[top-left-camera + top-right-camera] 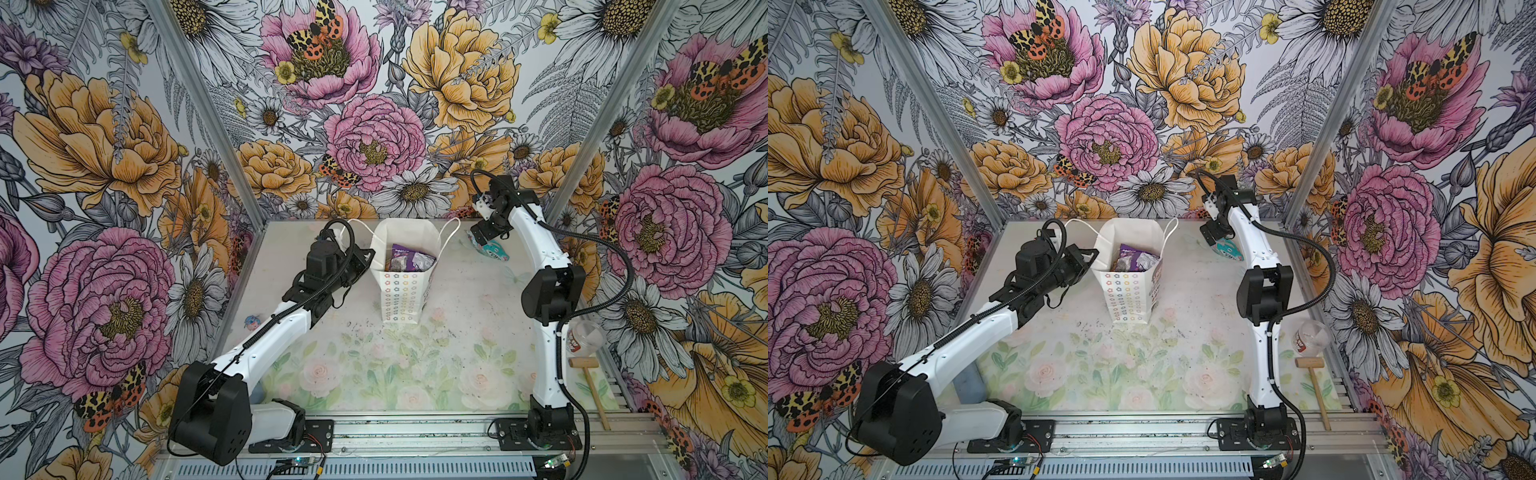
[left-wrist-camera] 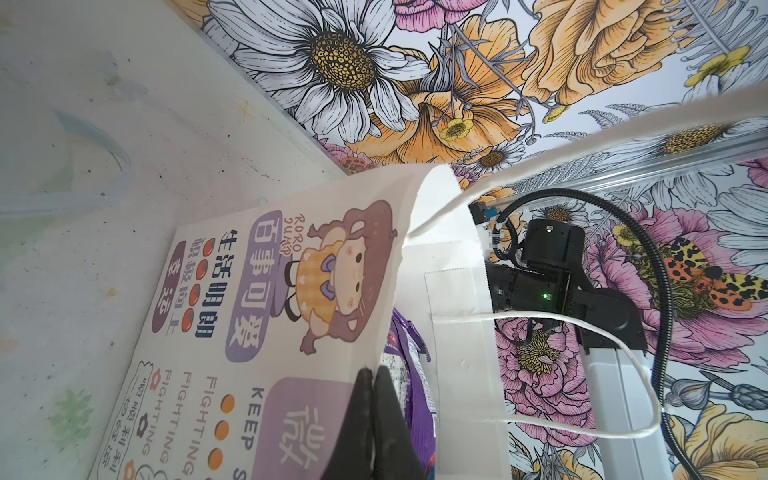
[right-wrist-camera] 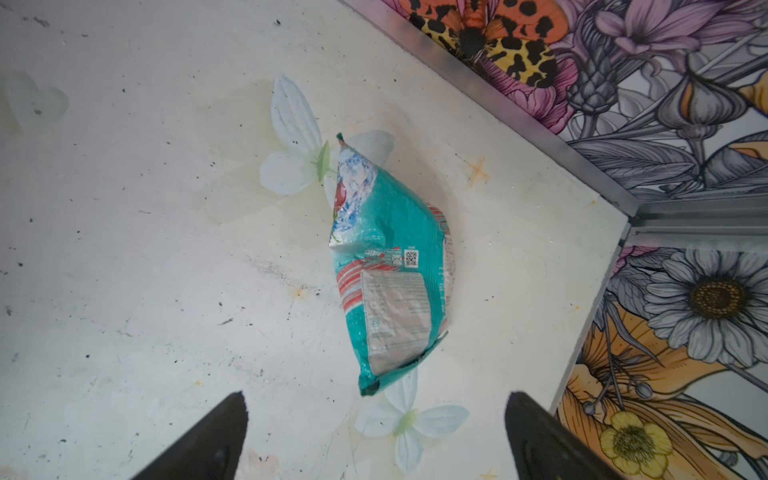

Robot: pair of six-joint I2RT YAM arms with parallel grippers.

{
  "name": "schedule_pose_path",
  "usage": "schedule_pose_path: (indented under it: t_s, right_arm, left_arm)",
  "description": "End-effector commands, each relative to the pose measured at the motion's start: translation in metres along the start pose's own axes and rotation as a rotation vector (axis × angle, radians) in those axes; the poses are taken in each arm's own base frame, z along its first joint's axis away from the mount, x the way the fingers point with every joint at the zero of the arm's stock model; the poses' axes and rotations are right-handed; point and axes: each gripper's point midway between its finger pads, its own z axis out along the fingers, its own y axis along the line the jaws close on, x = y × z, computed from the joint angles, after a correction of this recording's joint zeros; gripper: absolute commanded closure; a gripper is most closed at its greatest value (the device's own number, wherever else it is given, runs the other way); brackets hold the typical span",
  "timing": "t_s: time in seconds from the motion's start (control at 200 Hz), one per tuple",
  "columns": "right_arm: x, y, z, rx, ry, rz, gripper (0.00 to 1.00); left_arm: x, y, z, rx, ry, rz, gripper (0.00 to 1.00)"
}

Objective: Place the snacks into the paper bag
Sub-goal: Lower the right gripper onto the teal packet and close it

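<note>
Near right edge of bench (image 1: 457, 291): small wooden mallet (image 1: 583, 363) lies flat, with a clear plastic cup (image 1: 590, 336) just behind it. Mid-bench: tall white paper bag with rows of coloured flower outlines (image 1: 400, 293) stands upright, mouth open. Its side panel reads "RORO JUMP", "KEEP", "FIGHTING". Purple glossy snack packet (image 1: 405, 253) sits inside. Left tool (image 2: 374, 374) is pinched tight on the bag's rim. Far right corner: teal crinkly snack packet with QR code (image 3: 390, 270) lies on the bench. Right tool (image 3: 376, 397) is spread wide over it, not touching.

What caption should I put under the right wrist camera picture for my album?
Open right gripper hovers over a teal snack packet lying on the table near the corner.
</note>
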Motion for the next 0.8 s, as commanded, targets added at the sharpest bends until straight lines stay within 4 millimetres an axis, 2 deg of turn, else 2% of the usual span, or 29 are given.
schedule_pose_path:
  t_s: [0.0, 0.22, 0.796]
  right_arm:
    - [-0.003, 0.008, 0.025, -0.028, 0.002, -0.030, 0.02]
    - [0.000, 0.014, 0.045, -0.036, 0.026, -0.038, 0.03]
    - [0.016, 0.008, 0.085, 0.019, 0.111, -0.043, 0.06]
  left_arm:
    - [-0.010, -0.003, -0.005, -0.004, -0.043, 0.015, 1.00]
    - [-0.012, -0.003, -0.007, -0.008, -0.045, 0.018, 1.00]
    - [-0.014, -0.002, -0.007, -0.013, -0.048, 0.019, 1.00]
